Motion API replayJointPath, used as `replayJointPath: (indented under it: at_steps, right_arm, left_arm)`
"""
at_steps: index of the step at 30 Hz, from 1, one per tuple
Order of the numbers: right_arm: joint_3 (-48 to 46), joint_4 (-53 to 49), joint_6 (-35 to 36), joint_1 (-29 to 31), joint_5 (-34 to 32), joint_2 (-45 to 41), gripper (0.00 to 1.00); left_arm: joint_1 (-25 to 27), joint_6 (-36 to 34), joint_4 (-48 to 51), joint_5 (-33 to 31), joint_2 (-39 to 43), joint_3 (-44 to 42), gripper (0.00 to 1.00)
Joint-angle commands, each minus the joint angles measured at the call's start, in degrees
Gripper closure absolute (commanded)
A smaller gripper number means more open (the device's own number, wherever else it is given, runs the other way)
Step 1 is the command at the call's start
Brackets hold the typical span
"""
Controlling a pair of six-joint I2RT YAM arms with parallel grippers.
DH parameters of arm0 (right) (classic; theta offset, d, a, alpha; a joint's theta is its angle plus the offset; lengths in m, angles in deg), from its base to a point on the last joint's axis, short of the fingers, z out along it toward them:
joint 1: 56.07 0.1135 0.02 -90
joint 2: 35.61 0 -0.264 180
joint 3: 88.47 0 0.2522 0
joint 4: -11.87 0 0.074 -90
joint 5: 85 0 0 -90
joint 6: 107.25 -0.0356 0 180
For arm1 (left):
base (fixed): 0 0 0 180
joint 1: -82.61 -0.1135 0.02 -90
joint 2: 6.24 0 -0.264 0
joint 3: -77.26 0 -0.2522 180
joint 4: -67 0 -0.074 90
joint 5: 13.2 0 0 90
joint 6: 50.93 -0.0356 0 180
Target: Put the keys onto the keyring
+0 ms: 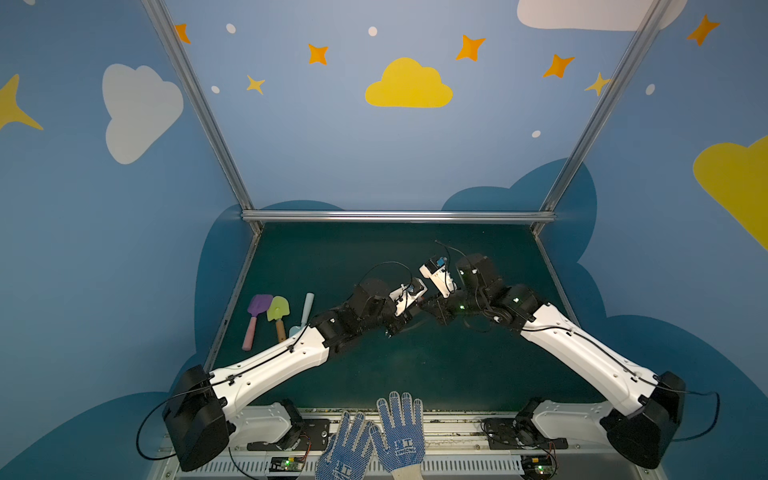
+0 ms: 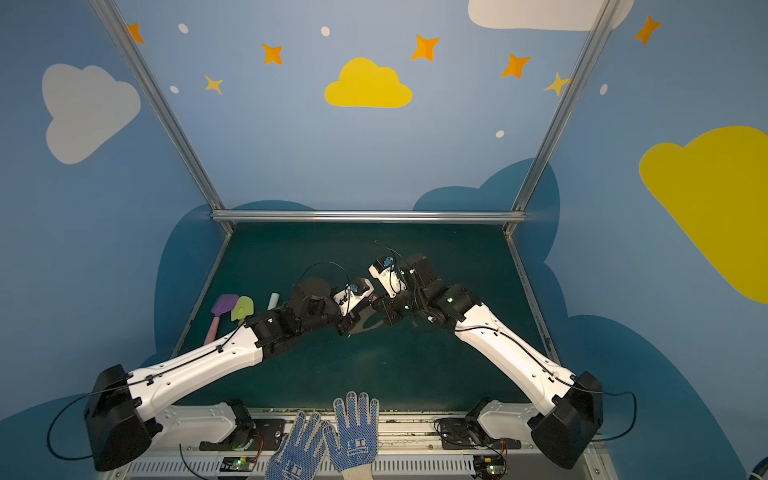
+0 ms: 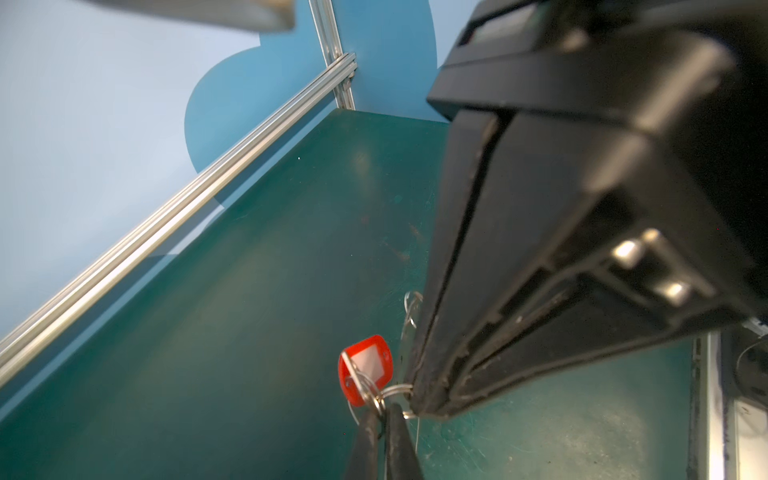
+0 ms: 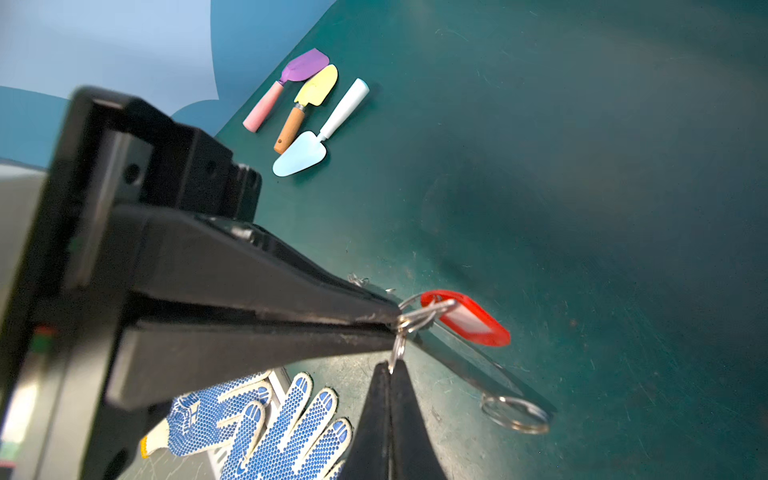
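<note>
Now we hold both pincers tip to tip above the table's (image 1: 415, 374) middle. The left pincer (image 4: 395, 324) is clamped on the keys (image 4: 465, 318), which trail lengthwise beyond its tips. The right pincer (image 4: 391, 368) is clamped on a wire ring (image 4: 397, 349) at the keyring's (image 4: 465, 359) rim.

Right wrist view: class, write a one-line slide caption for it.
Left claw, shut on the red-tagged keys, meets right claw, shut on a split ring of the keyring.

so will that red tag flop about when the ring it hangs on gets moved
Probably swings: the red tag hangs loosely from a thin wire ring, not clamped itself. Looks like light plastic, so little drag. Its smooth face may slip if pinched.
</note>
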State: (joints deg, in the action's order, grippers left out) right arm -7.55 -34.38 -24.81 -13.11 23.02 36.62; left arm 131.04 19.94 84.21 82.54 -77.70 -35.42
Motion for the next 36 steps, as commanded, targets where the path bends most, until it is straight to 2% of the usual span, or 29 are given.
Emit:
replayJointPath:
  at_steps: [1, 5, 12, 21, 27, 31, 36]
  right_arm:
    - [-0.1, -0.1, 1.3, 1.0, 2.8, -2.4, 1.00]
    - [0.0, -1.0, 1.4, 0.8, 0.6, -2.4, 1.00]
    - [0.0, -1.7, 1.5, 0.6, 1.0, -2.5, 1.00]
    - [0.2, -2.3, 0.8, 0.0, 0.7, -2.6, 1.00]
    - [0.0, -2.5, -0.9, -1.3, 0.4, -2.1, 1.00]
    - [-0.1, -2.2, -1.9, -2.2, 1.0, -1.6, 1.00]
    - [0.0, -1.8, -2.2, -2.4, 1.7, -1.6, 1.00]
  left_arm:
    - [-0.2, -0.3, 0.5, -0.7, 0.6, 1.5, 0.96]
    - [-0.1, -0.2, 1.1, -0.9, 1.8, 1.0, 0.96]
    - [-0.4, 1.3, 0.8, -2.8, 3.9, -0.8, 0.96]
    - [-0.3, 1.6, 0.8, -2.1, 5.4, -1.7, 0.96]
    - [-0.2, 2.0, 1.0, -0.2, 7.0, -2.5, 0.96]
    - [-0.3, 1.6, 0.5, 3.2, 8.5, -3.4, 0.96]
    - [-0.3, 2.1, -1.0, 2.7, 9.1, -4.4, 0.96]
